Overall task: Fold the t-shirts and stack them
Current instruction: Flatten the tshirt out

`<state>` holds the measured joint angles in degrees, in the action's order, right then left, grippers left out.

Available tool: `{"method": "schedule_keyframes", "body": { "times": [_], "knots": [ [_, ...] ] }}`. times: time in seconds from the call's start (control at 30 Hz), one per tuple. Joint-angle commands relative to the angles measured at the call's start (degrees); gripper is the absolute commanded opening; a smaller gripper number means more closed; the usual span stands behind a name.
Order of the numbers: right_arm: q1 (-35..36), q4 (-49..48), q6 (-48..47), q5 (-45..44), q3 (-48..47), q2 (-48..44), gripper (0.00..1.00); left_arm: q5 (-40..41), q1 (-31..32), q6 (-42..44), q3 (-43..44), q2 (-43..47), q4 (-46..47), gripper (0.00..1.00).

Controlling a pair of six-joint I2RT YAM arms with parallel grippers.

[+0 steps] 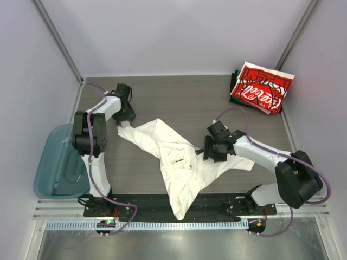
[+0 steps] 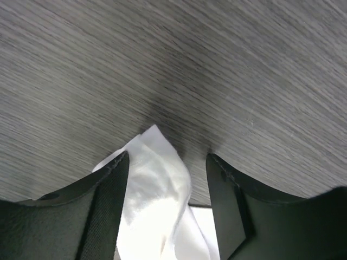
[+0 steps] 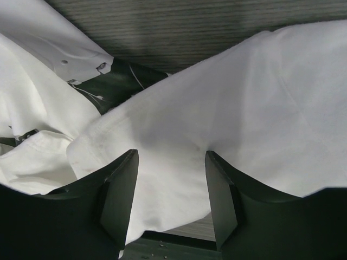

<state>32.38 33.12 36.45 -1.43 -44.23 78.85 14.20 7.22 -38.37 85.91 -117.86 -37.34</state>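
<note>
White tee (image 1: 181,162) rumpled across table (image 1: 190,103)

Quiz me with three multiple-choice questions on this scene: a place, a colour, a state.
1. Where is the red-topped folded stack? A) far right corner B) dead centre C) near left edge
2. What colour is the bin? A) yellow B) teal C) black
3. How does the white t-shirt lie? A) neatly folded B) rolled up C) crumpled, unfolded
Answers: 1 A, it sits by the far right wall; 2 B, translucent teal plastic; 3 C, it sprawls wrinkled mid-table.
</note>
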Motion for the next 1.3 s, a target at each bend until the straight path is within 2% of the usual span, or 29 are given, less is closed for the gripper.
{"method": "schedule_keyframes", "body": {
  "times": [0.0, 0.1, 0.13, 0.2, 0.23, 0.43, 0.6, 0.77, 0.8, 0.93, 1.07, 1.17, 1.27],
  "knots": [
    [-0.4, -1.0, -0.8, 0.7, 1.1, -1.6, 0.58, 1.7, -0.5, -0.2, 0.4, -0.9, 1.0, 0.59],
    [-0.5, -1.2, -0.4, 0.6, 2.1, -2.2, 0.58, 1.6, -0.5, -0.7, -0.6, -0.9, 1.3, 0.42],
    [-0.7, -1.6, -0.3, 0.6, 2.6, -2.1, 0.58, 1.8, -0.5, -0.7, -0.7, -0.5, 1.2, 0.3],
    [-1.1, -2.4, -0.1, 0.7, 3.1, -1.2, 0.57, 2.3, -0.5, -0.8, -0.8, -0.1, 0.9, 0.17],
    [-1.2, -3.3, -0.1, 0.6, 3.4, -0.8, 0.57, 2.6, -0.5, -0.8, -0.7, 0.5, 0.6, 0.01],
    [-5.9, -8.1, -1.8, 4.9, 2.8, 6.4, 0.54, 4.2, -0.5, 0.5, 0.7, 8.7, -3.4, 0.0],
    [-10.7, -10.1, -4.7, 6.4, -1.7, 15.3, 0.51, 5.5, -0.5, 1.5, -2.3, 23.5, -7.3, 0.0],
    [-12.8, -9.1, -7.0, 8.3, -16.7, 26.9, 0.47, 4.0, -0.6, 1.5, -12.7, 37.8, -9.6, 0.0],
    [-13.0, -8.3, -7.5, 9.0, -24.2, 31.1, 0.46, 3.3, -0.7, 0.8, -14.4, 40.5, -10.5, 0.0],
    [-13.0, -1.2, -10.7, 11.7, -44.3, 38.8, 0.45, 0.4, -0.6, -0.7, -24.0, 56.4, -11.4, 0.0],
    [-12.3, 3.3, -11.7, 9.4, -53.7, 35.3, 0.54, -4.8, -0.5, -0.7, -31.8, 66.5, -10.4, 0.0],
    [-8.6, 3.7, -12.5, 5.0, -50.6, 27.5, 0.58, -5.4, -0.6, 0.7, -35.9, 70.1, -10.6, 0.0],
    [-2.5, 4.1, -11.8, 1.7, -44.1, 21.1, 0.56, -6.8, -0.5, 1.5, -37.0, 70.8, -10.6, 0.0]
  ]
}}
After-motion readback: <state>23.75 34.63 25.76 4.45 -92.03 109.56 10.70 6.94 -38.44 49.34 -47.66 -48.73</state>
